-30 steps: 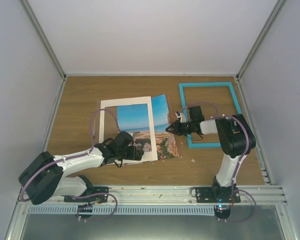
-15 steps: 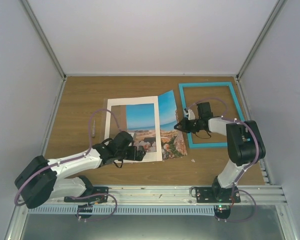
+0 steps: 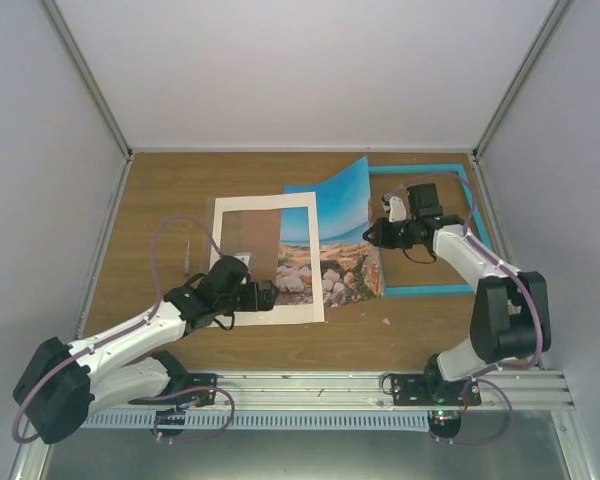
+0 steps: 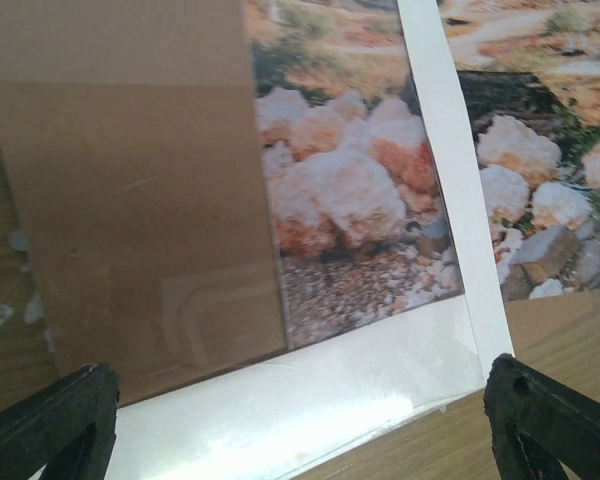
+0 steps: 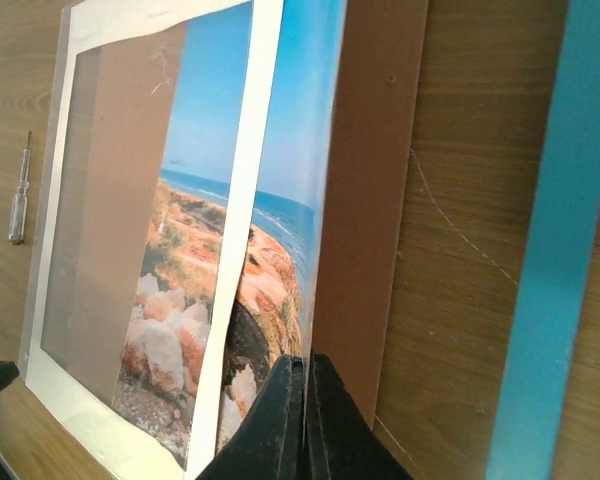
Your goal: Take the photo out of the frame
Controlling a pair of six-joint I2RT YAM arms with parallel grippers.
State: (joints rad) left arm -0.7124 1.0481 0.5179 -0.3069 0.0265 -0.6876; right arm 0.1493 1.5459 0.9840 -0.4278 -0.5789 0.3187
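You get a bright, evenly lit overhead view, soft shadows, strong glare on the white mat board [image 4: 310, 395] in your left wrist view, left fingertips [image 4: 50, 420] dark and blurred.

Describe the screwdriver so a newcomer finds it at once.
On the wooden table, look left of the white mat board. A thin screwdriver lies alone on the wood. It is the only slender tool; its neighbours are flat sheets.

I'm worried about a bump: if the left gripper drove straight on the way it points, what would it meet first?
Likely the mat: its near white strip lies just ahead of the open left gripper. The photo lies farther on. How high the gripper is above the mat is unclear.
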